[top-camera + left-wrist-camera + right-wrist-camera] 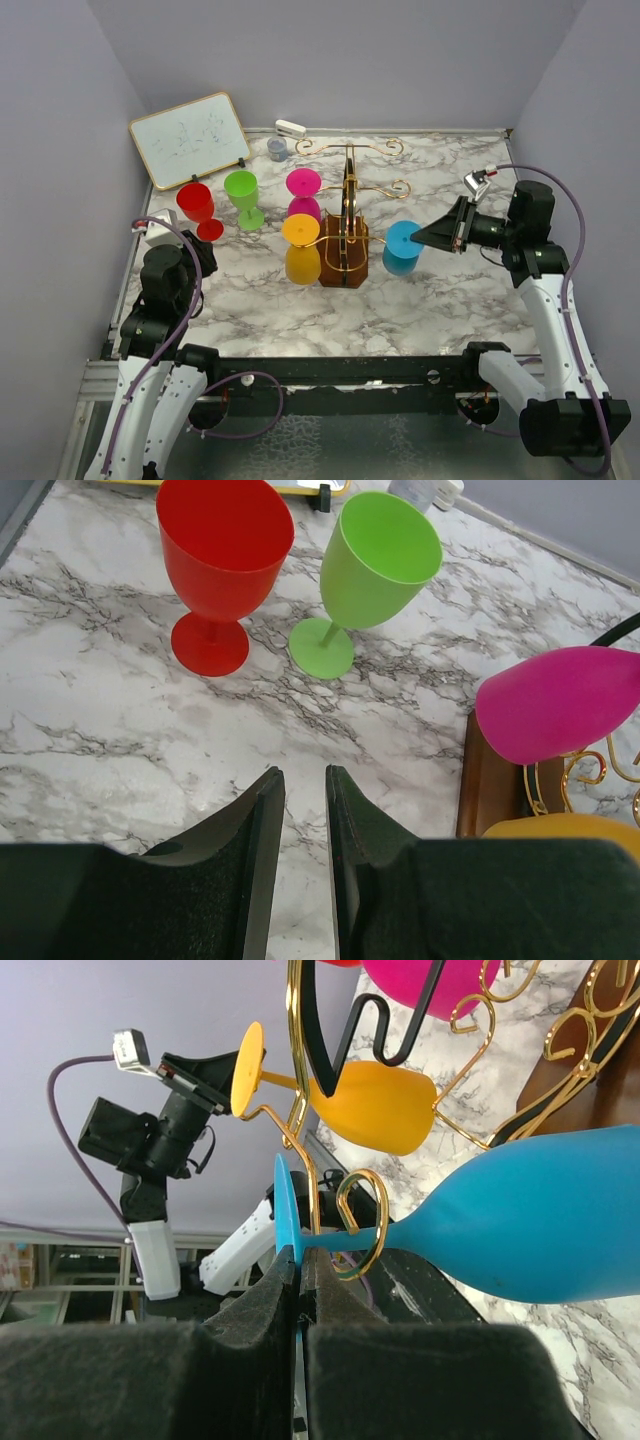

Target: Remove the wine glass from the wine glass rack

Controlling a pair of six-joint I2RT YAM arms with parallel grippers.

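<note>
- On the marble bench (250, 300), seen from above, the wine glass rack (347, 215) stands near the middle on its dark wooden base (343, 270). The blue wine glass (402, 250) hangs bowl-down on its right side. The right jaws meet the glass's foot from the right.
- The orange glass (300, 240) and pink glass (303, 188) hang on the rack's left side. The red glass (197, 208) and green glass (243, 195) stand upright further left, apart from the rack, before a whiteboard (190, 138). Bare marble shows in front of the rack and to the right of the blue glass, up to the side wall.
- In the left wrist view, the left jaws are a narrow gap apart, holding nothing, above bare marble. The red and green glasses stand side by side ahead. The pink bowl hangs at the right edge.
- In the right wrist view, the right jaws are clamped on the rim of the blue foot. The stem lies in a gold scroll hook (360, 1225) just past the fingertips (265, 1290). The orange glass hangs close by, not touching.
</note>
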